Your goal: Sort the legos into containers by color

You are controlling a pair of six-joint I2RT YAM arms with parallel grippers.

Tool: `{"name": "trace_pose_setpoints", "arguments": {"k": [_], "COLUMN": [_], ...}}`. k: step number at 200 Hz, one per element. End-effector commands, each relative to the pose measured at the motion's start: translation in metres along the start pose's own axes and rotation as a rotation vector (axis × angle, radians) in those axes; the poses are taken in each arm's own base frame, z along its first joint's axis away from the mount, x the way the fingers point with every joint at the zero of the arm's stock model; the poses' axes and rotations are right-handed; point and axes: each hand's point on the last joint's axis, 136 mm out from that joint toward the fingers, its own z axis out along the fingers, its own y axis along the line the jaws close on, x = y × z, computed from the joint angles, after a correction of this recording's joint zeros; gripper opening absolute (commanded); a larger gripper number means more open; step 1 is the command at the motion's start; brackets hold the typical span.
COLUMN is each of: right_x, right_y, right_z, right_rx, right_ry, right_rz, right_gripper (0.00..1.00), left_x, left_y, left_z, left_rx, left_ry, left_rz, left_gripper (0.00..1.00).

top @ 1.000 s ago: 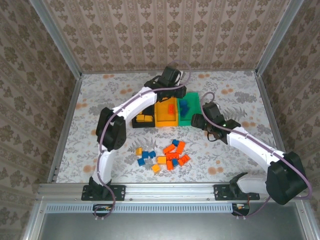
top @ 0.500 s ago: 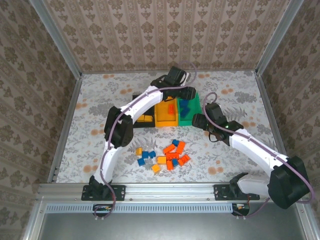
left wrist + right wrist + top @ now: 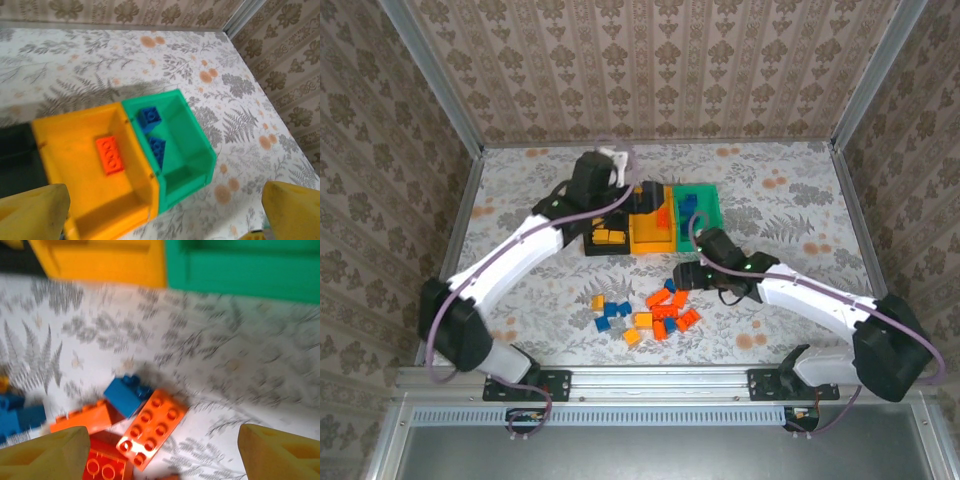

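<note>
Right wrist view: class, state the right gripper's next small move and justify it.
Probably lower straight down and close on the red-orange brick. The right gripper hangs open over it, and the brick lies studs up between its fingers, with a blue brick at its far left corner.

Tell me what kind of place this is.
Likely a robot test cell: an aluminium frame encloses a floral tabletop, two arms are bolted at its near edge, and toy bricks lie by sorting bins.
</note>
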Motion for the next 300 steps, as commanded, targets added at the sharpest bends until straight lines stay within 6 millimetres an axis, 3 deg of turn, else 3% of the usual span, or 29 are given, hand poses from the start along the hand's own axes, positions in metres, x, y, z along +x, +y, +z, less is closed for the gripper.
{"name": "trace_pose_setpoints", "arguments": {"k": [1, 37, 80, 109, 174, 211, 233, 259, 300], "right_x": [0.031, 0.041, 0.039, 0.037, 0.038, 0.014, -0.001, -0.009, 0.007], "right_y": [-0.002, 0.004, -0.005, -0.009, -0.066, -0.043, -0.04, -0.043, -0.053], "right_z": [0.011, 0.028, 0.044, 0.051, 0.026, 0.01, 0.006, 0.014, 0.048], "right_rx": [0.047, 0.088, 0.171, 0.205, 0.4, 0.265, 0.243, 0.246, 0.286], "right_ry": [0.095, 0.113, 0.112, 0.11, 0.094, -0.019, -0.081, -0.095, 0.017], "right_rz": [-0.041, -0.067, -0.062, -0.054, 0.016, 0.109, 0.189, 0.233, 0.248], "right_gripper": [0.8, 0.8, 0.79, 0.78, 0.69, 0.77, 0.79, 0.79, 0.72], "left_x": [0.034, 0.075, 0.101, 0.105, 0.11, 0.11, 0.109, 0.111, 0.113], "left_y": [0.02, 0.046, 0.066, 0.071, 0.078, 0.08, 0.08, 0.082, 0.086], "left_z": [-0.019, -0.055, -0.068, -0.072, -0.072, -0.072, -0.073, -0.074, -0.078], "left_rx": [-0.071, -0.138, -0.194, -0.213, -0.22, -0.219, -0.22, -0.222, -0.234], "left_ry": [0.015, 0.009, 0.028, 0.026, 0.028, 0.026, 0.019, 0.02, 0.016], "left_rz": [-0.015, -0.032, -0.053, -0.054, -0.07, -0.075, -0.079, -0.086, -0.091], "left_gripper": [1.0, 1.0, 1.0, 1.0, 1.0, 1.0, 1.0, 1.0, 1.0]}}
